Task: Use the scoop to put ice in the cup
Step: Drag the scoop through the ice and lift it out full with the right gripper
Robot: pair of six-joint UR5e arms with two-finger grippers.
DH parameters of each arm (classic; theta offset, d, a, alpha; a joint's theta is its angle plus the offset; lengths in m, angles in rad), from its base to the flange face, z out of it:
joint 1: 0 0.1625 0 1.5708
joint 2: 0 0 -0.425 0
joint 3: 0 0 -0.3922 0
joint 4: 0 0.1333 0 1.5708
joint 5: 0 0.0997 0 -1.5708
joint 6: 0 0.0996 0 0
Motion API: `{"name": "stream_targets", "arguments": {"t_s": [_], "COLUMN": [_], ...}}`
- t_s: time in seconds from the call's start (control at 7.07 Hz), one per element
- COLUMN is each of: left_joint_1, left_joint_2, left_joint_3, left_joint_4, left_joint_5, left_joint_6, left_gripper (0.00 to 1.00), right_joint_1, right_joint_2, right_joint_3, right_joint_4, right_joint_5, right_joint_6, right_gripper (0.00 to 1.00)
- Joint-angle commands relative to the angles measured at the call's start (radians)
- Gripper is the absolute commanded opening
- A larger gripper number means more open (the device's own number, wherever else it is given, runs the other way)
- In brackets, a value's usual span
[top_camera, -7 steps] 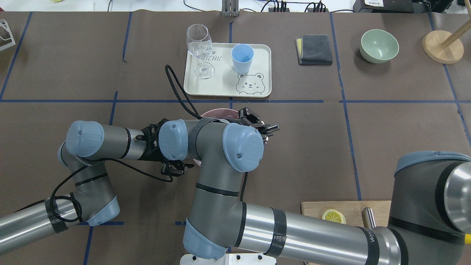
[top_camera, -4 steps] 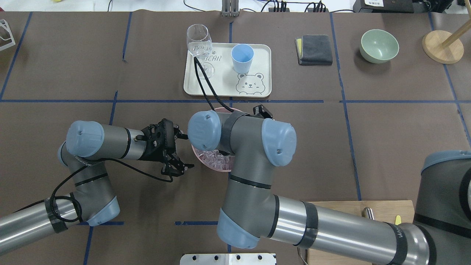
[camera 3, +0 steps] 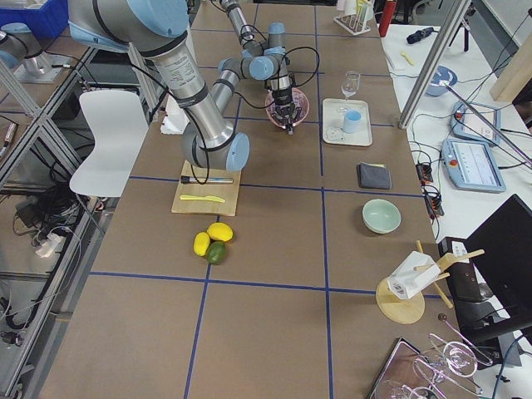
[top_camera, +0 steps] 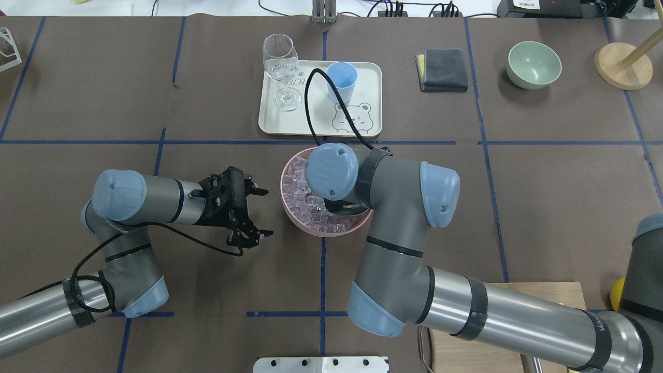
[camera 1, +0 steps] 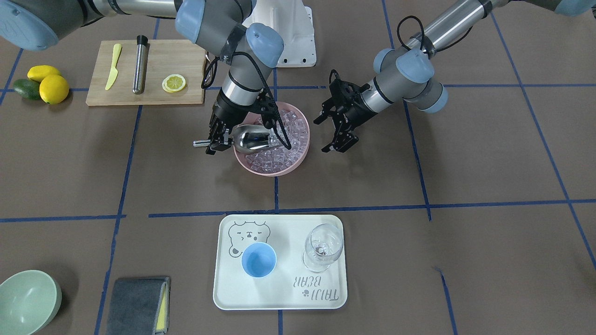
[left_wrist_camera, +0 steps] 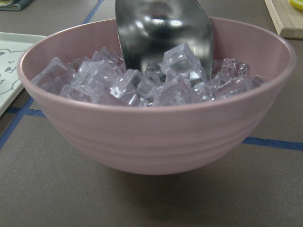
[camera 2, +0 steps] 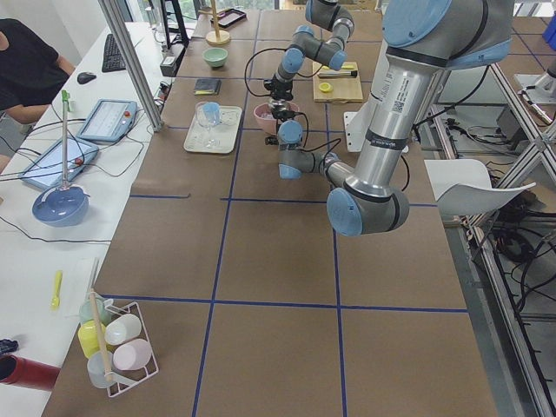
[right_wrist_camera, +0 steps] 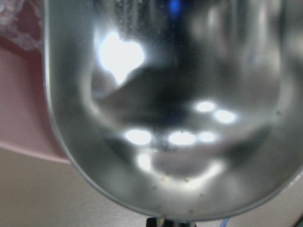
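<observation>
Steel scoop [camera 1: 251,138] clamped at handle by right gripper [camera 1: 216,144], trough low in ice [camera 1: 279,160] of pink bowl [camera 1: 270,172], long axis crosswise. Cup [camera 1: 259,259] on tray [camera 1: 279,298], straight beyond pink bowl. Left gripper [camera 1: 327,136] spread, empty, alongside.

A table [camera 1: 465,186] covered in brown paper and crossed by blue tape lines carries a pink plastic bowl [camera 1: 272,171], a white rectangular tray [camera 1: 260,295], a wooden cutting board [camera 1: 153,95], two yellow lemons [camera 1: 53,88] beside a dark green avocado [camera 1: 24,89], a pale green bowl [camera 1: 28,300] and a folded grey cloth [camera 1: 135,304].
</observation>
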Motion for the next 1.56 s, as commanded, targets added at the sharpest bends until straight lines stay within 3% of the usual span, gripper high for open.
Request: {"name": "stream_targets", "arguments": {"t_s": [0.0, 1.41], "left_joint_1": [-0.003, -0.006], "left_joint_2": [0.000, 0.000], "left_joint_3": [-0.001, -0.016], "left_joint_4": [-0.002, -0.004], "left_joint_5": [0.000, 0.000], "left_joint_6": [0.000, -0.003], "left_gripper": [1.00, 1.00], "right_joint_1": [0.038, 0.156], "right_joint_2": [-0.064, -0.096], "right_joint_3": [0.001, 0.157], "right_joint_4": [0.158, 0.162], "right_joint_5": [0.131, 0.351], "right_joint_6": [0.003, 0.001], "right_gripper": [0.00, 0.00]}}
